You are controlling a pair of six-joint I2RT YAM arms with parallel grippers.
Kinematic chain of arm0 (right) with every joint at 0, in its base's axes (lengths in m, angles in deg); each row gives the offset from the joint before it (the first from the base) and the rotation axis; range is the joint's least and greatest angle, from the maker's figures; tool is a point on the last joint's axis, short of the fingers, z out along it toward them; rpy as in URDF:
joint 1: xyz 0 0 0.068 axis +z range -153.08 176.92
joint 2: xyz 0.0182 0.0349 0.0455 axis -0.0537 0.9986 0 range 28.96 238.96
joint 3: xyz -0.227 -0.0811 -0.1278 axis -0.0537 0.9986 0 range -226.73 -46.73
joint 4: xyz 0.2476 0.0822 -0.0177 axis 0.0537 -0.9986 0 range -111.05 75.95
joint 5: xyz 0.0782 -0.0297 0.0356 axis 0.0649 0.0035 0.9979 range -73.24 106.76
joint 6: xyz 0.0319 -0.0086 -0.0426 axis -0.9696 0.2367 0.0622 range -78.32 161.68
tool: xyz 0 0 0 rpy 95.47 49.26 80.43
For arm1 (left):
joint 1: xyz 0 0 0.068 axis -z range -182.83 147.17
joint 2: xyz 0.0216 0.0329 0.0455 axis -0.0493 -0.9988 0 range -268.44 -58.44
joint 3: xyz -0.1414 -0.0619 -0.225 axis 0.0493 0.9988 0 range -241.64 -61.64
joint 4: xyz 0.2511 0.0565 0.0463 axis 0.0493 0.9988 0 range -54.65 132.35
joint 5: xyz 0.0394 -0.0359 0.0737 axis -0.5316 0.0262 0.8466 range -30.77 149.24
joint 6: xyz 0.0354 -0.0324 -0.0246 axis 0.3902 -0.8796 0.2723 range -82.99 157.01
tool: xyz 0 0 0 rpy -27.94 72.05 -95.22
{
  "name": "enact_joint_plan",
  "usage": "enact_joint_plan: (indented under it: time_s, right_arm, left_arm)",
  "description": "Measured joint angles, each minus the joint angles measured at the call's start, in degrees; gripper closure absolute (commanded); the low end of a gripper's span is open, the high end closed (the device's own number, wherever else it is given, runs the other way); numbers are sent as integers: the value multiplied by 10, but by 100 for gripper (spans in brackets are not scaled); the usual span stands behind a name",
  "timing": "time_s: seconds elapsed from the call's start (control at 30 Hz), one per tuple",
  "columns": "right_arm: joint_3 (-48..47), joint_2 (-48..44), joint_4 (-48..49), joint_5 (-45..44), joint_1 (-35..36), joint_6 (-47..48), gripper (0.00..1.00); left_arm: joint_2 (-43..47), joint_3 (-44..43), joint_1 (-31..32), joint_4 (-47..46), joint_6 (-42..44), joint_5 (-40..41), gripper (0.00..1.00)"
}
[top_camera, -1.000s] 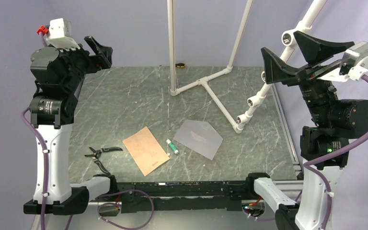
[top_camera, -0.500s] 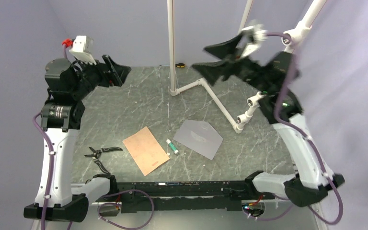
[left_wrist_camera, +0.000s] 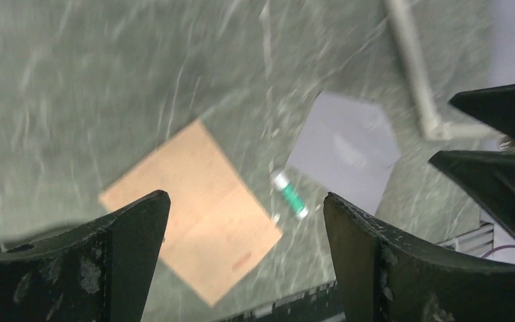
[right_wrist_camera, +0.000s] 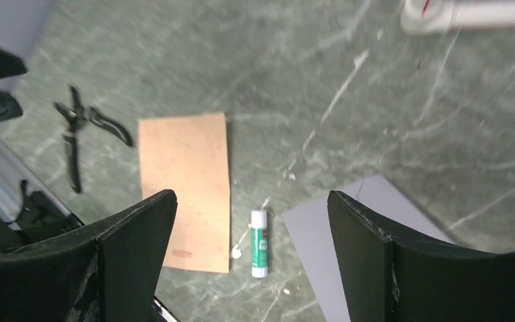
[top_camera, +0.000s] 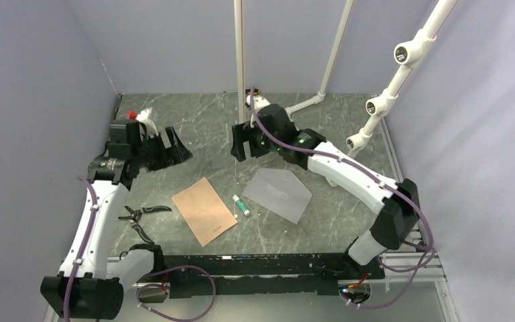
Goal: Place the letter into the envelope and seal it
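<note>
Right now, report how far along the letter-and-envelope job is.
Done: nothing; the letter lies on the table, apart from the envelope, a glue stick between them. In hand: nothing; left gripper and right gripper hover open, empty. Left: insert the letter, seal.

glue stick point(top_camera: 241, 204) beside letter point(top_camera: 203, 210), pipes point(top_camera: 306, 103) behind envelope point(top_camera: 281, 193)

So both arms dropped a lot in that last second. The left end effector point(top_camera: 176, 147) was up high by the left edge; now it's low over the back-left part of the worktop point(top_camera: 174, 121). The right end effector point(top_camera: 239, 145) swung from way up at the right edge to the back middle, low too.
</note>
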Motion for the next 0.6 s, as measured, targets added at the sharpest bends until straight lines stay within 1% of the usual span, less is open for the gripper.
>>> enact_joint_plan:
  time_s: [0.13, 0.23, 0.33, 0.47, 0.53, 0.6]
  right_arm:
    - [23, 54, -23, -14, 14, -22, 18]
    - [30, 100, -33, -12, 20, -36, 19]
    - [30, 144, -49, -14, 22, -52, 20]
    - [30, 176, -78, -22, 17, -54, 19]
    - [30, 178, -77, 3, 12, -38, 19]
    - [24, 179, -70, 38, 7, -20, 21]
  left_arm:
    - [-6, 89, 0, 41, -42, 15, 22]
    - [-17, 154, 0, 41, -68, 15, 23]
    - [-25, 200, 0, 32, -83, 13, 22]
    - [-29, 229, 0, 16, -94, 4, 22]
    - [-33, 229, 0, 16, -103, 12, 29]
    - [-37, 229, 0, 19, -119, 38, 38]
